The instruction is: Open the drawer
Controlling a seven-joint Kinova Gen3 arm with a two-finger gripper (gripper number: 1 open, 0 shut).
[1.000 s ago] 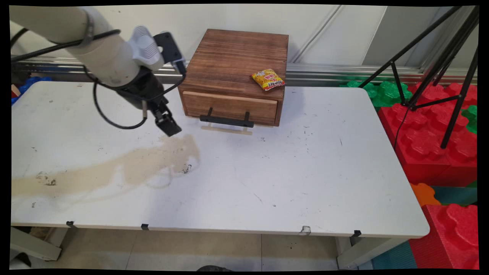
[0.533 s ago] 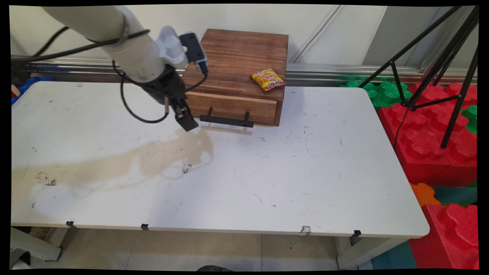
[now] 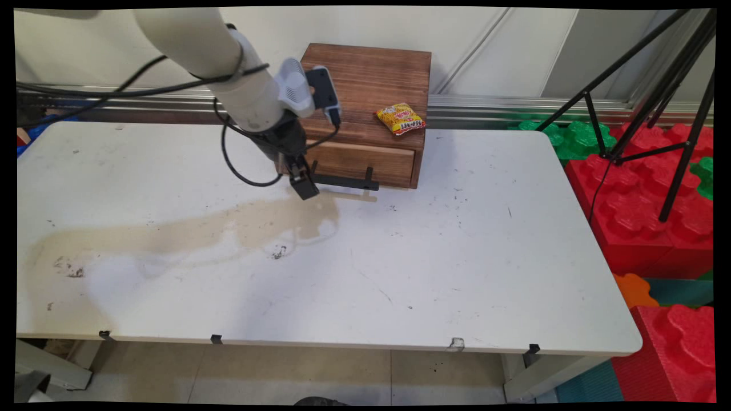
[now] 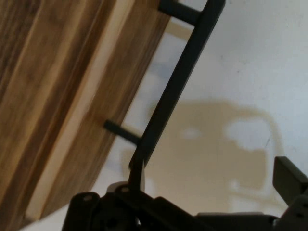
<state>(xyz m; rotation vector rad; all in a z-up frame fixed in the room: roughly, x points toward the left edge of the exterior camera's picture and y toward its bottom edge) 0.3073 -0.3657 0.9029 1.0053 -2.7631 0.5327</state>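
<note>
Hand view: pincer (image 4: pixel 207 190) spread wide beside drawer handle (image 4: pixel 180 79).

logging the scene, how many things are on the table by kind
wooden drawer box: 1
snack packet, lying on top of the box: 1
black drawer handle, on the box's front, with the gripper at its left end: 1
Total: 3, all on the white table.
</note>
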